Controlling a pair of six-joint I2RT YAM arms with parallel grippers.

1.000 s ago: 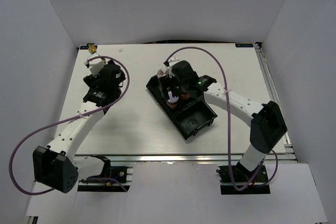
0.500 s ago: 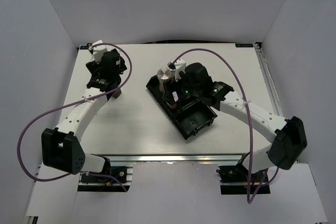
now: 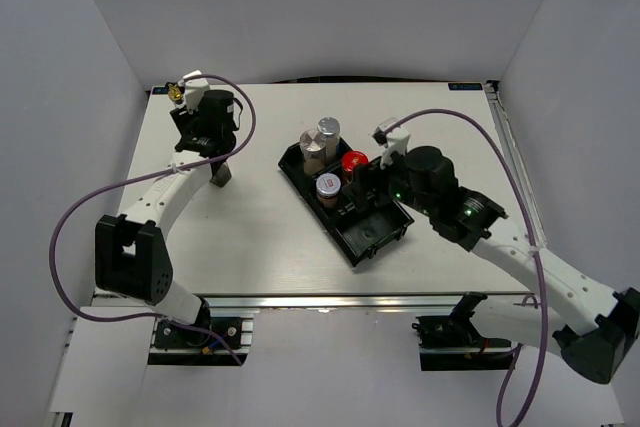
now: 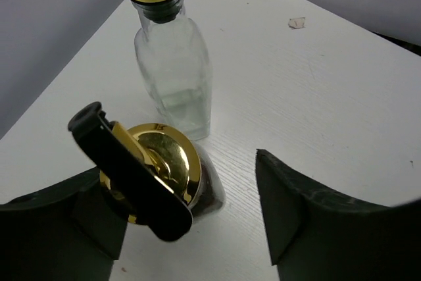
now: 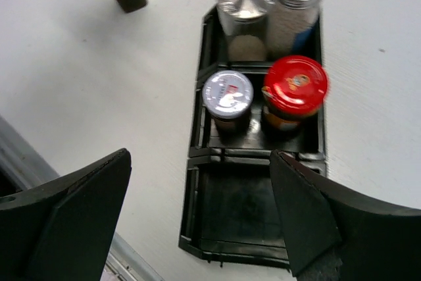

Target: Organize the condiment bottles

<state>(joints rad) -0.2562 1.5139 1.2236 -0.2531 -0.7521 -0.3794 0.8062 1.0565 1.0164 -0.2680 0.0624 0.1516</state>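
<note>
The right gripper has drawn back toward the near right, jaws spread wide and empty, uncovering the black tray — two silver-capped shakers in its far compartment, the red-capped jar and white-lidded jar in the middle one. Far left, the left gripper has edged farther back, jaws spread around a dark-filled gold-spouted bottle — a clear bottle stands just beyond.

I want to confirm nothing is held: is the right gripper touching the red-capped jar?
Apart. The right wrist view shows the right gripper open, with bare tray visible between its fingertips and the red-capped jar.
</note>
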